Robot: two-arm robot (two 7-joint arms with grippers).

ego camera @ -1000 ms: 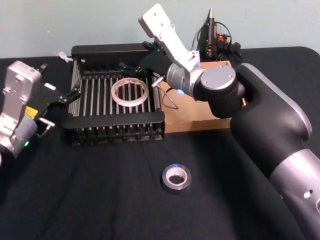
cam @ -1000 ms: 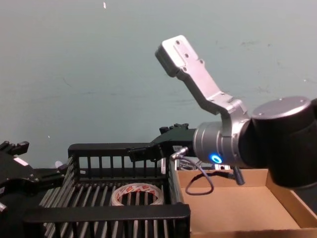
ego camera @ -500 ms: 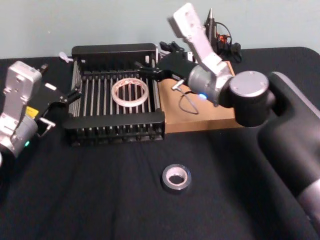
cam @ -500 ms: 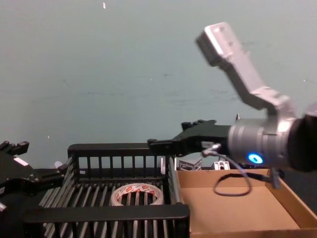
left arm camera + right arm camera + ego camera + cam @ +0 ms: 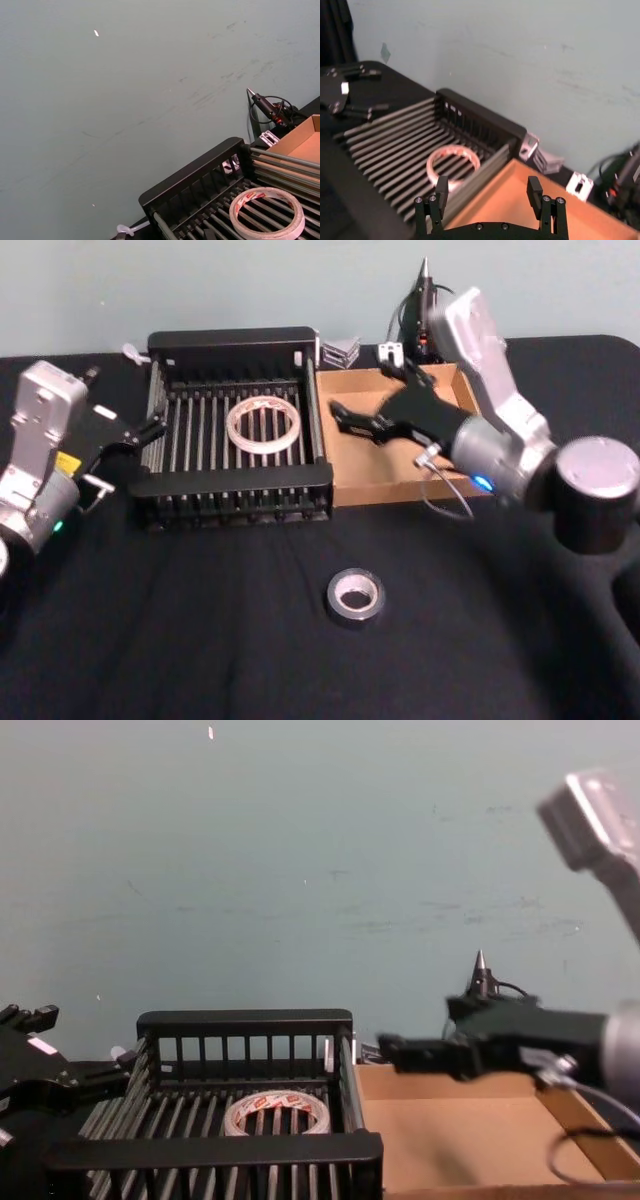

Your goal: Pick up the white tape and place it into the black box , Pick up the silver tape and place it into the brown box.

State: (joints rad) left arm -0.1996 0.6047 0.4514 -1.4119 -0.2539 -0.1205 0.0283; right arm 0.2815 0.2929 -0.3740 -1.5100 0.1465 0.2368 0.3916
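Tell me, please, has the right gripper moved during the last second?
Yes. The right gripper moved rightward, from over the black slatted crate to above the shallow tan cardboard tray.

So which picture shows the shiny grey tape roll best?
The head view: the silver tape lies whole on the black table, nothing hiding it. The chest and both wrist views look at the black box instead.

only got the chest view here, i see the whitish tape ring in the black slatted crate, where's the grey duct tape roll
Observer: The thick silver-grey duct tape roll lies flat on the black tablecloth, in front of the black slatted crate and nearer the robot.
Operator: right gripper holding anything
Observer: No. The right gripper is open and empty, above the shallow tan cardboard tray.
Operator: left one
Observer: The left gripper is open beside the crate's left wall.
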